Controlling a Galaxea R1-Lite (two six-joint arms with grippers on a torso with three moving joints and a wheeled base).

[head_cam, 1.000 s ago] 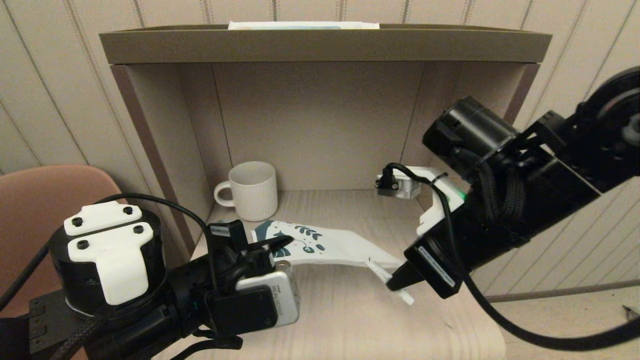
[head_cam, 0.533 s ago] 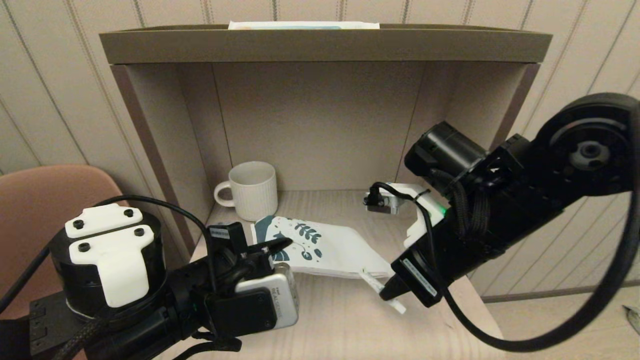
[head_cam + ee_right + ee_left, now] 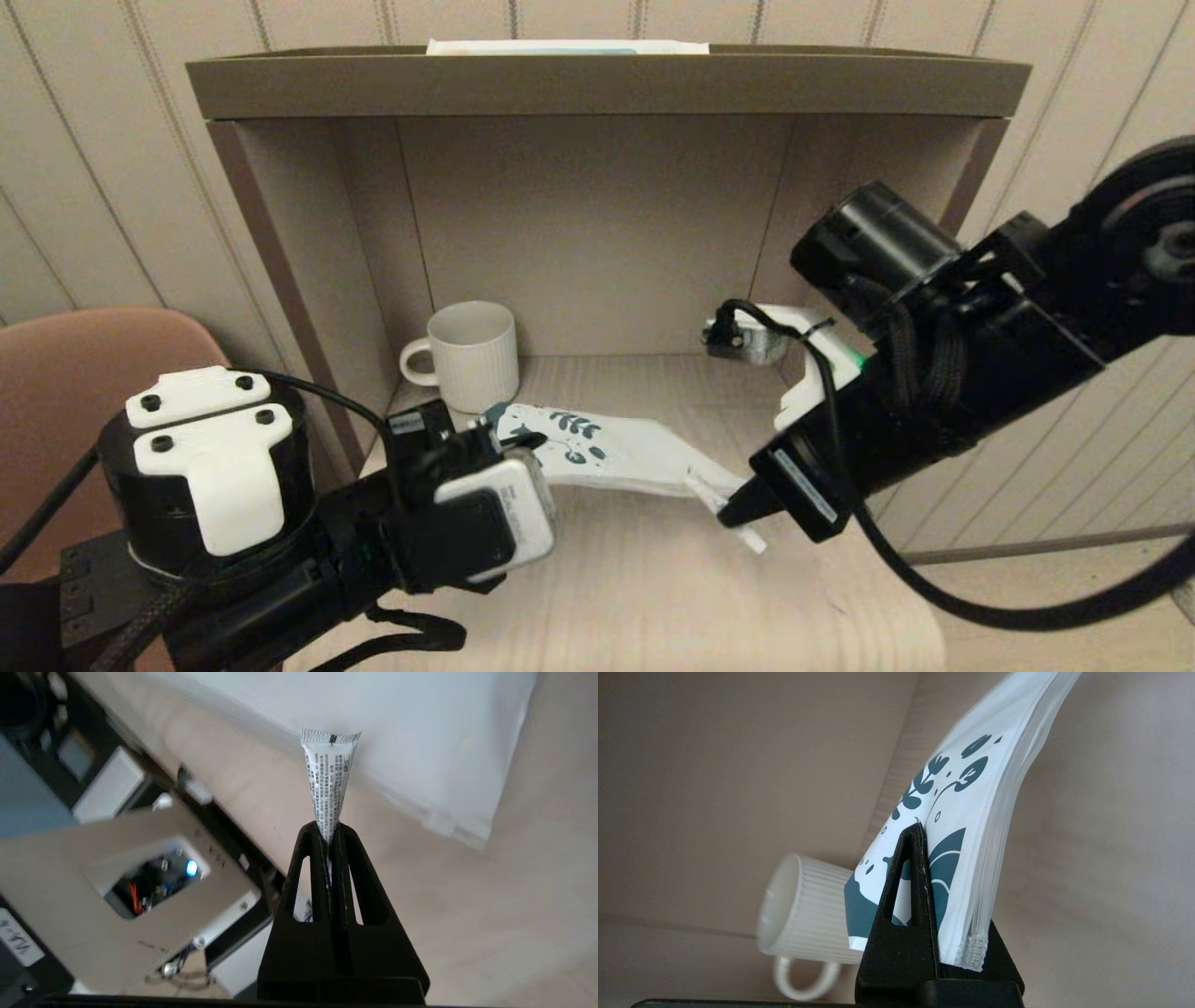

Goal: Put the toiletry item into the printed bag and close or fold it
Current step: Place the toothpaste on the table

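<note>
— Where's the tube?

— My right gripper [image 3: 738, 511] pinches the toiletry item [image 3: 328, 784], crimped end at the printed bag [image 3: 616, 453].

— The bag?

— Clamped in my left gripper [image 3: 924, 868], lifted beside the mug [image 3: 471, 355].

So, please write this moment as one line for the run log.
left pincer: shut on printed bag, raised | right pincer: shut on toiletry item, at bag edge | item not inside
</note>
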